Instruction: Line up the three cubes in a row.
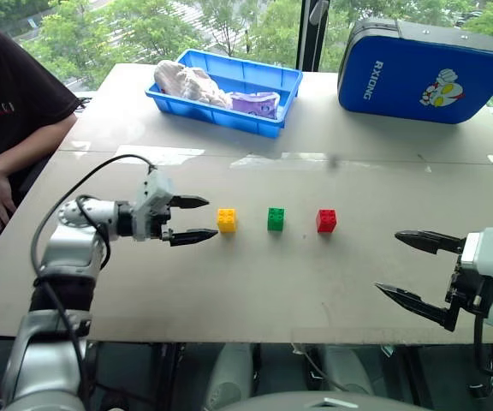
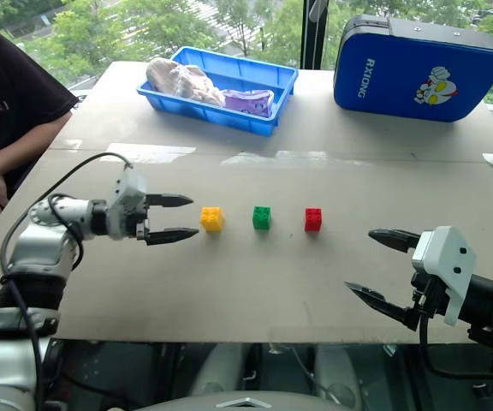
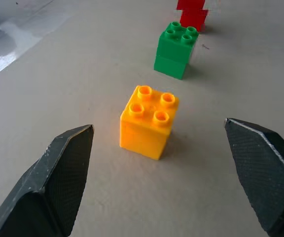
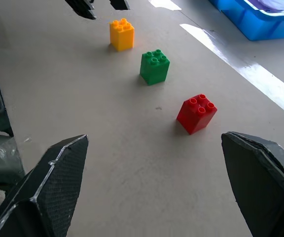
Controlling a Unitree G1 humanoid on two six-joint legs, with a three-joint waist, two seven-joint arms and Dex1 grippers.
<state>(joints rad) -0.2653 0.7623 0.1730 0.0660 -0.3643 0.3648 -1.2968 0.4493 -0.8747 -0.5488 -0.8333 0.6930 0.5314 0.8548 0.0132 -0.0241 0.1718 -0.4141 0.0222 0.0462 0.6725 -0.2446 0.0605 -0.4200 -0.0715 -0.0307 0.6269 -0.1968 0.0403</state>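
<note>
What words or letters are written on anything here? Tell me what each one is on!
"RXIONG": white letters running up the side of the blue case at the back of the table, next to a cartoon figure.
Small reddish marks on the chest of the person's dark shirt: too small to read.
The yellow cube, green cube, red cube and blue tray bear no writing.
</note>
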